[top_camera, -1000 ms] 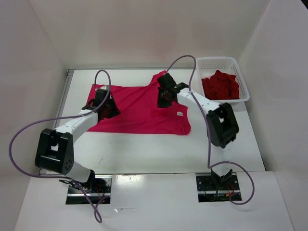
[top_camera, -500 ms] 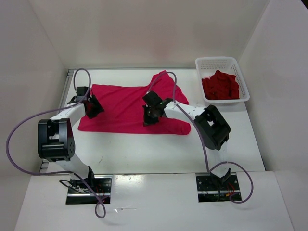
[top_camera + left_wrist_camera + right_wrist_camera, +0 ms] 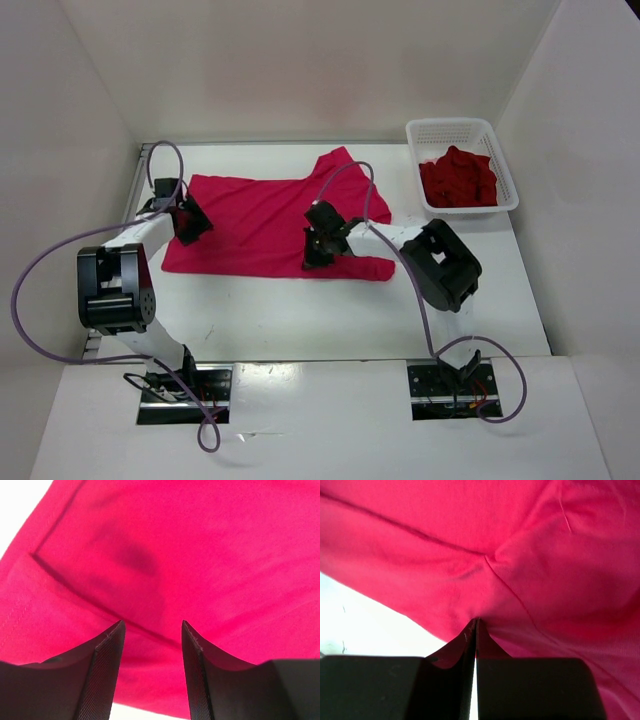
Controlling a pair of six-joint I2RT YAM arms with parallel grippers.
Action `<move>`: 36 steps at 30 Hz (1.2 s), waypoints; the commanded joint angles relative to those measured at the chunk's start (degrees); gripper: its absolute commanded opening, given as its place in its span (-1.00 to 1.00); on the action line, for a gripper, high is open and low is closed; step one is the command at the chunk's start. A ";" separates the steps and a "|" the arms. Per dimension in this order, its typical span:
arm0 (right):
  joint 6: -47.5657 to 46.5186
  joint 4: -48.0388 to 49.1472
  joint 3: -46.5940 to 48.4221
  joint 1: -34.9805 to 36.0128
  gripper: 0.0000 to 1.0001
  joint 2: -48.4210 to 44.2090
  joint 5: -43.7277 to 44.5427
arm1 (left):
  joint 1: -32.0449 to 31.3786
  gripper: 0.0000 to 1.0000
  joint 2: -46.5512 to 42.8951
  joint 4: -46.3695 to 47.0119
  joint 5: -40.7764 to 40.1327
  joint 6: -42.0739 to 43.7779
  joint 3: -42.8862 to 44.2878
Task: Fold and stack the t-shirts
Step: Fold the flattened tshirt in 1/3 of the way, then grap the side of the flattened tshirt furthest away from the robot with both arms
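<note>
Right wrist view: right hand (image 3: 476, 623) tight, apparently on the magenta t-shirt (image 3: 545, 555), pinch itself obscured; left hand (image 3: 152, 626) agape.

Moved the left gripper (image 3: 192, 226) further out to the left, and drew the right gripper (image 3: 315, 252) leftward and nearer while pinching the magenta t-shirt (image 3: 250, 215). Dragged that shirt's left edge left along with them, its right end staying about where it was.
</note>
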 commanded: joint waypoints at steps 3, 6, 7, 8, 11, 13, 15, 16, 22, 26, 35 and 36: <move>-0.64 -3.66 -9.86 3.16 -0.92 -2.70 0.79 | 0.66 0.13 -2.10 -0.48 -4.70 0.21 5.17; -1.78 -4.89 -12.85 3.68 -0.92 -4.80 0.79 | 3.47 0.13 -4.03 -0.13 -4.71 -0.31 4.47; -1.78 -5.42 -13.46 3.68 -0.92 -6.46 0.79 | 3.48 0.13 -4.64 -0.13 -4.71 -0.31 4.47; -1.78 -5.43 -13.99 3.68 -0.92 -7.35 0.79 | 4.00 0.13 -4.65 -0.13 -4.71 -0.31 4.47; -1.78 -7.01 -15.84 3.68 -0.92 -10.78 0.79 | 4.01 0.13 -4.03 -0.13 -5.24 0.21 5.88; -1.78 -8.67 -15.84 3.68 -0.92 -12.27 0.18 | 4.01 0.13 -3.51 0.48 -5.24 -0.31 5.88; -2.31 -9.46 -16.37 3.68 -0.92 -13.42 0.17 | 4.01 0.13 -3.51 1.80 -5.24 -0.84 5.88; -2.31 -10.34 -15.50 3.68 -0.85 -14.03 0.17 | 4.01 0.15 -2.38 2.50 -4.72 -0.84 7.10; -4.86 -14.48 -6.99 3.68 -0.25 -18.08 -0.36 | 4.01 0.15 6.06 3.13 -3.66 -0.84 14.48; -6.17 -14.40 -4.68 -0.35 -0.31 -19.92 -2.37 | 4.01 0.15 9.93 3.92 -3.66 -0.84 18.35; -8.73 -15.01 5.42 -6.51 -0.94 -15.80 -3.96 | 1.28 0.24 23.89 4.44 -4.09 2.15 29.95; -8.73 -15.01 6.04 -6.51 -0.91 -14.93 -3.96 | 0.58 0.21 24.96 3.57 -4.10 3.02 31.18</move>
